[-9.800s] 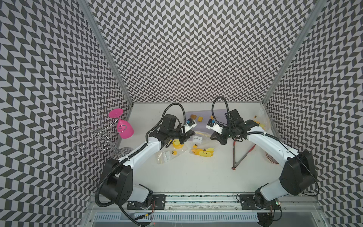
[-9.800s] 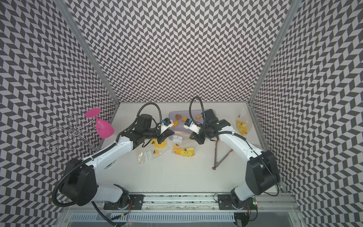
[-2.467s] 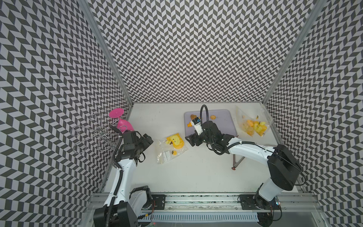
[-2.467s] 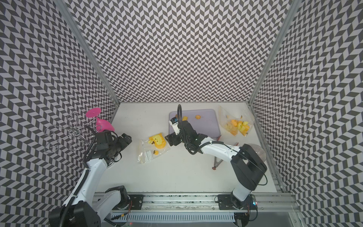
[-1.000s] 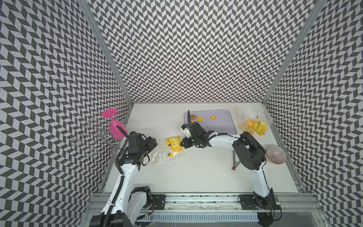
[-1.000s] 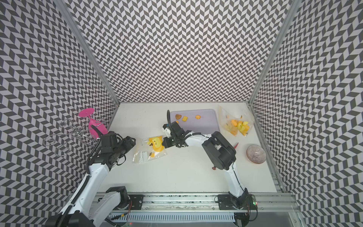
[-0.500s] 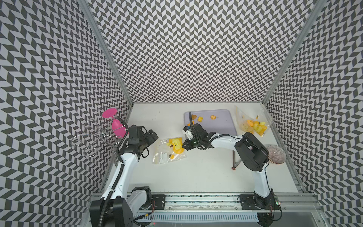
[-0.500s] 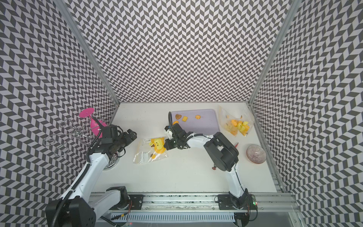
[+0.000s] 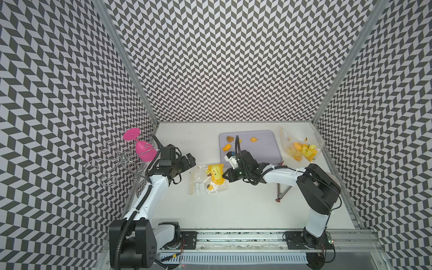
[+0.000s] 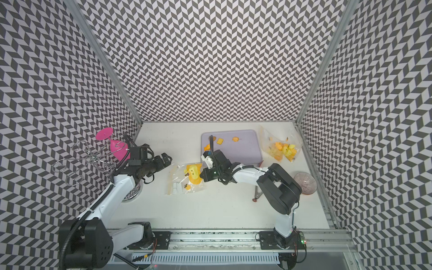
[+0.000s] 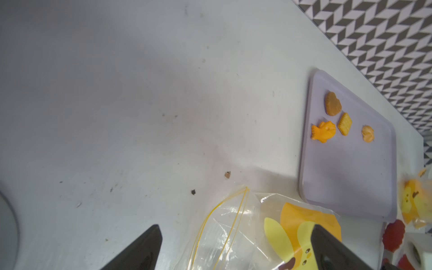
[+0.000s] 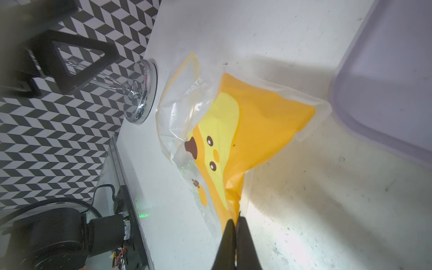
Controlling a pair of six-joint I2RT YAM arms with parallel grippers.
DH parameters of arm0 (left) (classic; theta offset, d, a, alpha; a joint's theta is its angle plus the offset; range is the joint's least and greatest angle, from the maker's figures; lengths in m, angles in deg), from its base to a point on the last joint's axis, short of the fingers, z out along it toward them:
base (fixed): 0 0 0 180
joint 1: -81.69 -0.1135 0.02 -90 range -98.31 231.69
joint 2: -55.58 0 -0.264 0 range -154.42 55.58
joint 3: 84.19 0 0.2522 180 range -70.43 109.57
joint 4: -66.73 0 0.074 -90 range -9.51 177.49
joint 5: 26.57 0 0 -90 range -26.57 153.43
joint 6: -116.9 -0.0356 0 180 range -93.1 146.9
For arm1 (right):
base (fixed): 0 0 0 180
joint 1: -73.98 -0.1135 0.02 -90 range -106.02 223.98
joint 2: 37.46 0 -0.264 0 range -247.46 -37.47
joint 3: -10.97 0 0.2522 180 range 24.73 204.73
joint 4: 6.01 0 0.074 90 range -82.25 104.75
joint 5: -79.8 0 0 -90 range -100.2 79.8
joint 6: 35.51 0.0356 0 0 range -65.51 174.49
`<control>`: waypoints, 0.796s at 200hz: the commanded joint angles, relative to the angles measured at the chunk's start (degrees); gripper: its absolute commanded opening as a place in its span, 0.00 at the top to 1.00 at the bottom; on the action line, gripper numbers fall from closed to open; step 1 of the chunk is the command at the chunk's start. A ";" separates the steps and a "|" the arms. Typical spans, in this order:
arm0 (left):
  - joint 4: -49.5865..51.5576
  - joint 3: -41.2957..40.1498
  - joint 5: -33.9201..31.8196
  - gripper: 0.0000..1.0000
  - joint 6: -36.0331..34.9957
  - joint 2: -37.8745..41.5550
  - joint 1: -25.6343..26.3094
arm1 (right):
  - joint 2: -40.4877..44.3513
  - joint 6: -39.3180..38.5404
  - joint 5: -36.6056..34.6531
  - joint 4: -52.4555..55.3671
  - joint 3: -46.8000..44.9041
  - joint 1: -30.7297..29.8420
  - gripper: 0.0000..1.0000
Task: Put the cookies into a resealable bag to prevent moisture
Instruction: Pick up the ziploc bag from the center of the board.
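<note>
Several cookies lie on the lilac tray at the back; the left wrist view shows a brown heart, an orange fish, a yellow square and a round one. A clear resealable bag with a yellow duck print lies mid-table in both top views. My right gripper is shut on the bag's orange edge. My left gripper stands open just left of the bag, and its fingers frame the bag's yellow-lined mouth.
A second clear bag holding orange and yellow pieces lies at the back right. Red-tipped tongs lie under the right arm, with a glass bowl near the right wall. A wire rack with a pink goblet stands at the left wall.
My left gripper has opened wide and moved left and down. The right gripper is now shut on the bag's edge and has moved left and down.
</note>
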 commanded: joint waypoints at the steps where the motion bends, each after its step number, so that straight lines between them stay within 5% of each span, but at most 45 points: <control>1: -1.44 2.02 -0.14 0.01 -3.06 0.43 2.19 | 2.89 1.99 -0.77 -4.97 -2.29 0.85 1.00; 52: -4.34 -3.30 5.53 0.01 0.32 4.28 6.25 | 11.15 6.50 2.33 -12.12 -15.69 5.81 1.00; 99: -8.23 -8.60 7.73 0.24 3.06 4.02 11.33 | 17.41 5.05 6.48 -12.04 -26.90 14.34 1.00; 159: -11.81 -8.90 10.70 0.47 0.84 -5.76 12.96 | 17.97 -3.69 7.99 -3.02 -26.09 19.19 1.00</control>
